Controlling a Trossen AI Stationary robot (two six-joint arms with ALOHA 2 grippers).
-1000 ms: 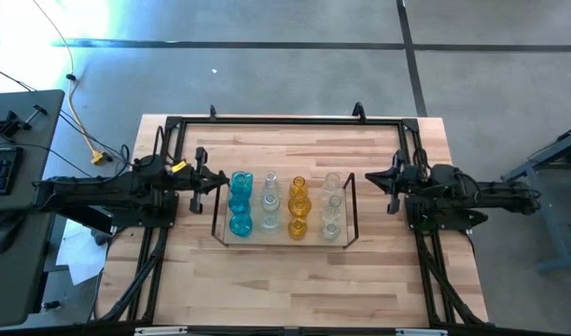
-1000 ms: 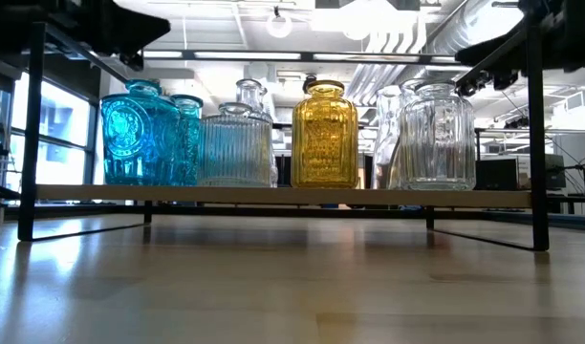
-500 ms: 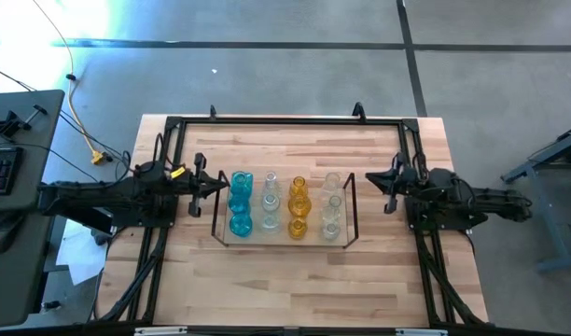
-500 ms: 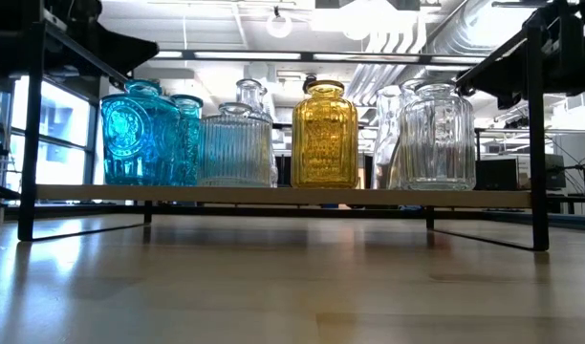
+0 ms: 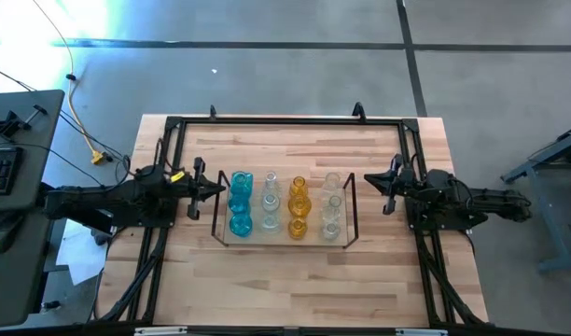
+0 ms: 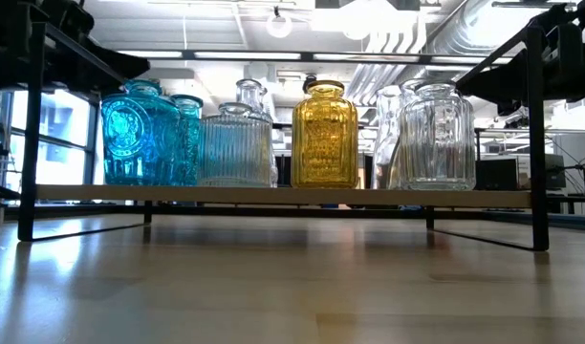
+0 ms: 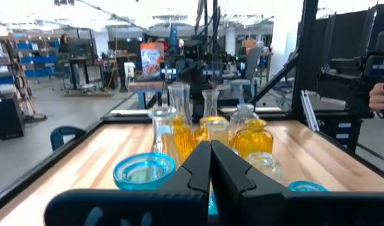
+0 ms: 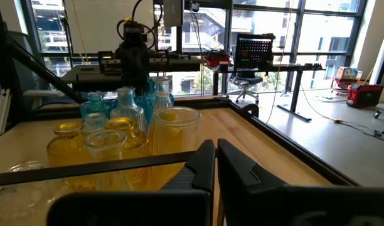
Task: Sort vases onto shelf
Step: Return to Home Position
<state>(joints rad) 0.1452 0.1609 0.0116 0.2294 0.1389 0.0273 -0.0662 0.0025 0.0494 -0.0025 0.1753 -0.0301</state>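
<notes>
Mid-table, the shelf (image 5: pixel 352 213), long sides parallel to the near and far edges of the table (image 5: pixel 285 289), dark end pieces upright at left and right. On its board, the vases (image 5: pixel 270 201) in four columns across: blue (image 5: pixel 239 201) at the left end, then clear, then yellow (image 5: pixel 298 201), then clear again at the right end. Packed close, with the outer columns just inside the end pieces.

Left gripper (image 5: pixel 218 190) at the shelf's left end, tips just beside the end piece and raised off the table. Fingers pressed together, closed on themselves.

Right gripper (image 5: pixel 369 179) off the shelf's right end, with a gap of bare wood between tips and end piece. Fingers drawn in to a thin slit, gripping only air.

Open room: a wide bare band between shelf and near edge, a narrower one between shelf and far edge, short strips at both ends beneath the arms. Black frame (image 5: pixel 285 119) along the far edge and down both sides, each arm reaching in across a side rail.
</notes>
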